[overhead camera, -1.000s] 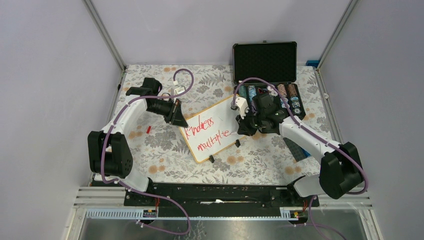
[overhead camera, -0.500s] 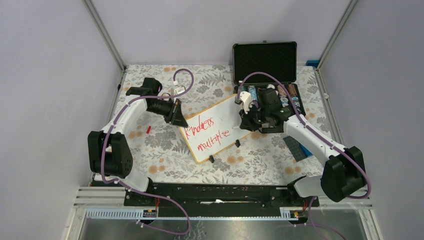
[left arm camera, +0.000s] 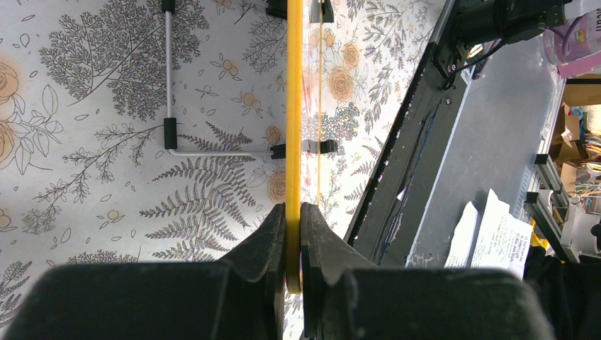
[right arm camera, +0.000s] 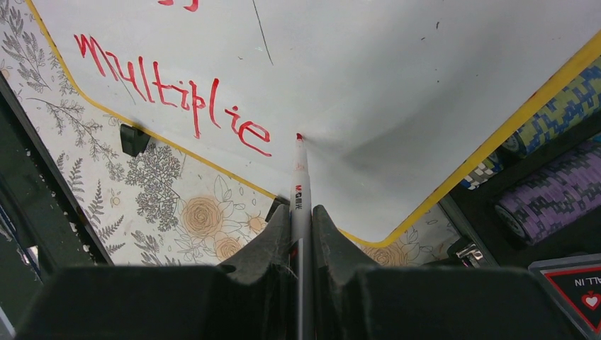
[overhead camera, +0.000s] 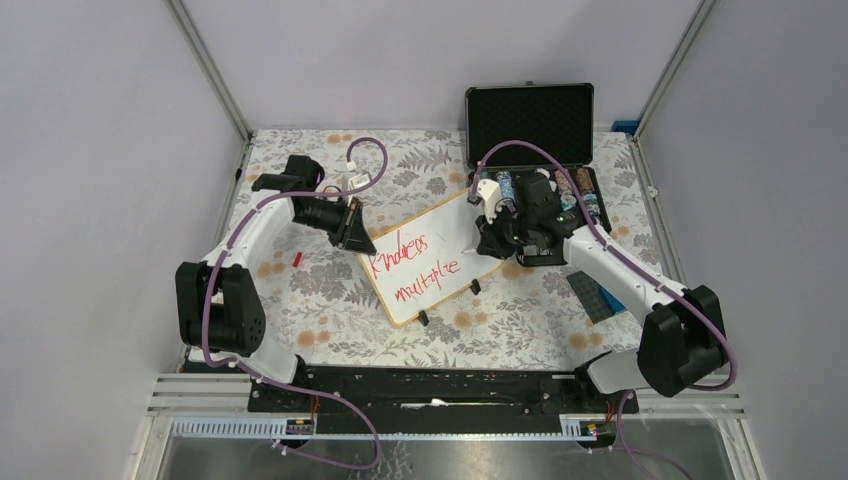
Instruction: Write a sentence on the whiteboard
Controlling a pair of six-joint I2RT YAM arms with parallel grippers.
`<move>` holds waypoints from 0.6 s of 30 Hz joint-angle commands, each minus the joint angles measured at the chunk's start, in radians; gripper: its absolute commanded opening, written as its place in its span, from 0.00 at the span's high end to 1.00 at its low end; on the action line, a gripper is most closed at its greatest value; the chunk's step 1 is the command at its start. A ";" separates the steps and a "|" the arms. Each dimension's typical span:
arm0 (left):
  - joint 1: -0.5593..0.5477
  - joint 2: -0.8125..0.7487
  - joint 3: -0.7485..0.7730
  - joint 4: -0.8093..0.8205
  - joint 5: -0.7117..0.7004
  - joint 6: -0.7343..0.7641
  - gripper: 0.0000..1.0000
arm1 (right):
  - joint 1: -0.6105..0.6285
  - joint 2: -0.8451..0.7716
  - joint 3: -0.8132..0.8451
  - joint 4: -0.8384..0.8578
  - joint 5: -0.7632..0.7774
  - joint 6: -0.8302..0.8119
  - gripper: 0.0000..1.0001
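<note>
The whiteboard (overhead camera: 428, 258) lies tilted at the table's middle, white with a yellow rim and black feet. Red lettering (overhead camera: 420, 268) in two lines reads about "Kindness multiplie". My left gripper (overhead camera: 356, 238) is shut on the board's left rim, seen edge-on in the left wrist view (left arm camera: 293, 127). My right gripper (overhead camera: 490, 242) is shut on a red marker (right arm camera: 300, 185). The marker's tip sits on or just above the board (right arm camera: 397, 85), right of the final "e" (right arm camera: 255, 132).
An open black case (overhead camera: 534, 130) with rolls of poker chips (right arm camera: 553, 198) stands behind the board's right end. A dark block plate (overhead camera: 592, 296) lies at the right. A small red piece (overhead camera: 297, 258) lies left of the board. Metal frame rails line the near edge.
My right gripper with the marker rose away from the board toward the case. The left arm and board stayed still.
</note>
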 commanded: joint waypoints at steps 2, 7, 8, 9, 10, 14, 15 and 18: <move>-0.038 0.029 -0.012 0.018 -0.081 0.071 1.00 | -0.004 0.023 0.055 0.031 -0.019 0.008 1.00; -0.037 0.033 -0.015 0.018 -0.080 0.074 1.00 | -0.002 0.034 0.065 0.030 -0.036 0.011 1.00; -0.037 0.032 -0.015 0.018 -0.079 0.074 1.00 | -0.001 0.035 0.065 0.030 -0.039 0.013 1.00; -0.037 0.033 -0.014 0.018 -0.079 0.074 1.00 | 0.003 0.035 0.064 0.030 -0.040 0.012 1.00; -0.038 0.034 -0.013 0.018 -0.081 0.074 1.00 | 0.006 0.035 0.061 0.030 -0.039 0.011 1.00; -0.037 0.037 -0.010 0.019 -0.080 0.074 1.00 | 0.016 0.037 0.044 0.030 -0.040 0.007 1.00; -0.037 0.038 -0.010 0.019 -0.079 0.073 1.00 | 0.017 0.036 0.038 0.029 -0.039 0.006 1.00; -0.037 0.038 -0.011 0.019 -0.080 0.074 1.00 | 0.017 0.033 0.021 0.029 -0.036 -0.002 1.00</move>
